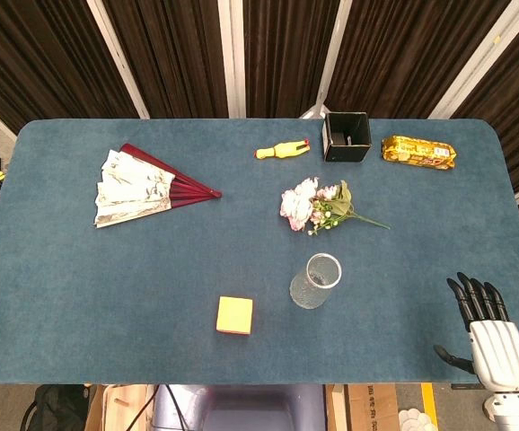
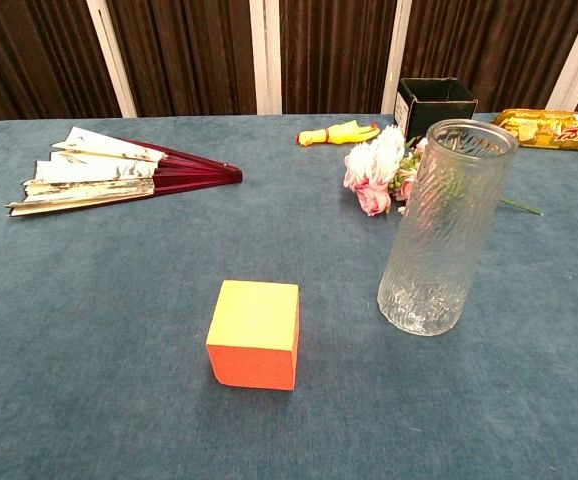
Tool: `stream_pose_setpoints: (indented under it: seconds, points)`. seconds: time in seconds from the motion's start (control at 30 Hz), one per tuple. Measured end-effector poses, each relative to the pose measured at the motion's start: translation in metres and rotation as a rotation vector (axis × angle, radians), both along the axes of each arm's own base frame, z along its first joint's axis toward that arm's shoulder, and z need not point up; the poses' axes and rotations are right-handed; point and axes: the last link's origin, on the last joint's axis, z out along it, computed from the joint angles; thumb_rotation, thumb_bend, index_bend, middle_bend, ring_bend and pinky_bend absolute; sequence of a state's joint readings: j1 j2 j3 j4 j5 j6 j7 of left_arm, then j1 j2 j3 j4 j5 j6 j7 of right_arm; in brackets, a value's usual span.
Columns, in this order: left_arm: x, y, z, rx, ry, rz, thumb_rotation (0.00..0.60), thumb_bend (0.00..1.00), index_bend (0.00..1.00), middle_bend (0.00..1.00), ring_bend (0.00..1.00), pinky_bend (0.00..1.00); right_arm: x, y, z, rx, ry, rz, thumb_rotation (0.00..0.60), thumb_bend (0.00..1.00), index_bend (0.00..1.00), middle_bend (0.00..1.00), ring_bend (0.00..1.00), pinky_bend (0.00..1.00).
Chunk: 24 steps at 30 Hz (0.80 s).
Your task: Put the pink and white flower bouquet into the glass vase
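The pink and white flower bouquet point(image 1: 318, 206) lies flat on the blue table, stems pointing right; in the chest view the bouquet point(image 2: 375, 170) shows partly behind the vase. The glass vase point(image 1: 314, 281) stands upright and empty in front of it, also seen as the tall textured vase point(image 2: 444, 228). My right hand point(image 1: 486, 334) hovers at the table's front right corner, fingers spread and holding nothing, well to the right of the vase. My left hand is out of both views.
An open paper fan point(image 1: 143, 187) lies at the left. An orange-yellow cube point(image 1: 234, 315) sits left of the vase. At the back are a yellow rubber chicken point(image 1: 282, 150), a black box point(image 1: 347, 136) and a gold snack packet point(image 1: 418, 152).
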<state>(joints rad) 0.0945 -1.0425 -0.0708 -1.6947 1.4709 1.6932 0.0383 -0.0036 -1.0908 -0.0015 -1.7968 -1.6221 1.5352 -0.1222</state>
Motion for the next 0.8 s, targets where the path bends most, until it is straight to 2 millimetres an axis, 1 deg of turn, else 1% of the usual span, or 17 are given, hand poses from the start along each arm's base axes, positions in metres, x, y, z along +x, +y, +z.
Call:
stream_pose_setpoints:
  seconds: [0.13,0.23,0.33,0.6,0.73,0.8]
  points:
    - [0.0,-0.002,0.003,0.02,-0.004,-0.005,0.6,0.25,0.07,0.0,0.0,0.02,0.005,-0.007,-0.002,0.033,0.021,0.026,0.6,0.0,0.07,0.01,0.02,0.0]
    - [-0.001,-0.001,0.002,0.011,-0.006,0.005,0.6,0.25,0.07,0.0,0.0,0.02,0.011,-0.017,-0.003,0.067,0.014,0.041,0.6,0.0,0.07,0.01,0.02,0.0]
    - [-0.001,-0.001,0.002,0.007,-0.009,0.008,0.6,0.25,0.07,0.0,0.0,0.02,0.017,-0.036,-0.001,0.099,-0.008,0.046,0.6,0.0,0.07,0.01,0.02,0.0]
    - [-0.002,-0.002,0.003,0.016,-0.006,0.02,0.6,0.25,0.07,0.0,0.0,0.02,0.024,-0.098,0.008,0.089,-0.053,-0.012,0.6,0.0,0.07,0.01,0.02,0.0]
    - [-0.001,-0.001,0.002,0.015,0.001,0.021,0.6,0.25,0.07,0.0,0.0,0.02,0.029,-0.128,0.007,0.113,-0.079,-0.042,0.6,0.0,0.07,0.01,0.02,0.0]
    - [-0.001,-0.001,0.001,0.017,0.005,0.024,0.6,0.25,0.07,0.0,0.0,0.02,0.035,-0.145,0.001,0.138,-0.1,-0.048,0.6,0.0,0.07,0.01,0.02,0.0]
